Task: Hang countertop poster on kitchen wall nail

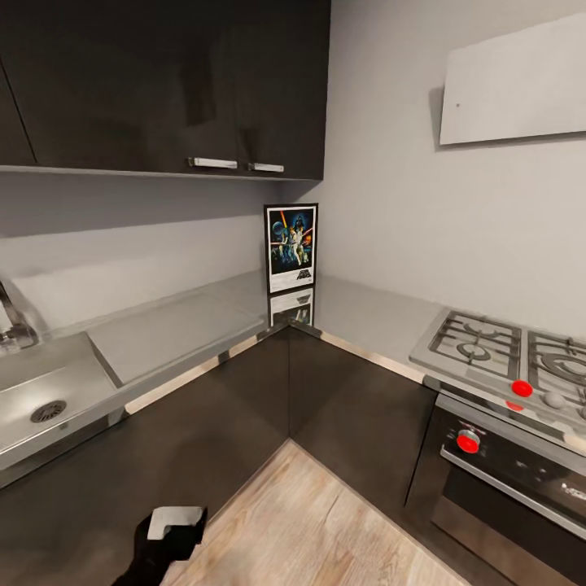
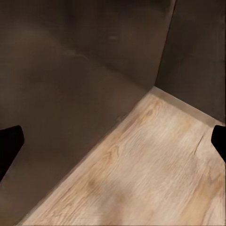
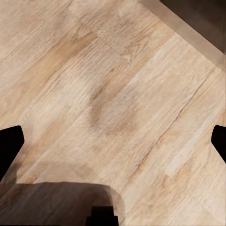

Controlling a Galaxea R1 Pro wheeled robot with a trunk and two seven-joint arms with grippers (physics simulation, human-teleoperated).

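While both of your arms hang low beside the cabinets, nothing of the task is done yet. Your left gripper [image 2: 113, 141] points down at the pale wooden plank floor [image 2: 155, 169], its two black fingertips [image 2: 9, 146] spread wide at the edges of the left wrist view with nothing between them; the head view shows part of that arm, black with a white block, low by the floor. Your right gripper [image 3: 113, 141] is just as wide and empty, looking down on the same floor planks.

Further out, the dark brown-black cabinet fronts [image 1: 342, 407] meet in a corner before you, topped by the smooth pale grey L-shaped countertop [image 1: 187, 334] with its thin metallic edge. The portrait Star Wars poster [image 1: 291, 247], black-framed with a white border, stands upright in the far corner of that countertop against the wall, well apart from both grippers. A steel sink [image 1: 49, 391] lies on the left run, a steel gas hob with red knobs [image 1: 496, 358] on the right.

On the plain grey wall I cannot make out a nail with any certainty. So everything is left, by my reckoning: you must raise an arm, reach into the corner, grasp the poster, find a nail and hang it.
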